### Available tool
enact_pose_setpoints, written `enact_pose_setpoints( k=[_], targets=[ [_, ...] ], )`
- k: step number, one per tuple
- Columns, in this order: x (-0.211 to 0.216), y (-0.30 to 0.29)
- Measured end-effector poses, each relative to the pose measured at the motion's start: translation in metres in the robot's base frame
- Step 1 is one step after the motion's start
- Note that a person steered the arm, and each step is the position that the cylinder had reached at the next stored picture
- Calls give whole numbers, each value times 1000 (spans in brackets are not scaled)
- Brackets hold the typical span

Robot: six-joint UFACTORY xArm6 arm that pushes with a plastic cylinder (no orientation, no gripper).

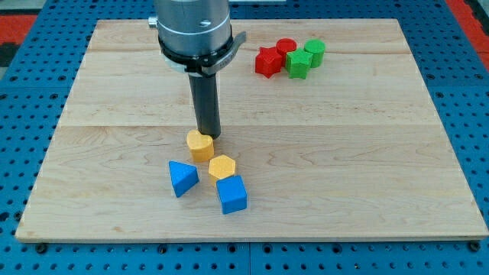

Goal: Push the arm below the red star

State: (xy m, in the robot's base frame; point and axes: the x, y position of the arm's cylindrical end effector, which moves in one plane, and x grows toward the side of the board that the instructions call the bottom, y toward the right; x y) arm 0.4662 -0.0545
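Note:
The red star (pixel 267 62) lies near the view's top, right of centre, touching a red cylinder (pixel 286 48) and a green star (pixel 298 65). A green cylinder (pixel 314 52) sits at the right end of that cluster. My tip (pixel 208 136) is the lower end of the dark rod, well below and to the left of the red star. It stands right behind a yellow block (pixel 200 144), touching or almost touching it.
Below the tip lie a yellow hexagon (pixel 222 166), a blue triangle (pixel 182 178) and a blue cube (pixel 231 194). The wooden board (pixel 367 153) rests on a blue surface. The arm's grey body (pixel 192 30) hangs over the board's top.

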Motion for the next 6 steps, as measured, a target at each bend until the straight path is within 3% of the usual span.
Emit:
enact_pose_setpoints(
  k=[3, 6],
  targets=[
    [-12, 4],
    [-14, 58]
  ],
)
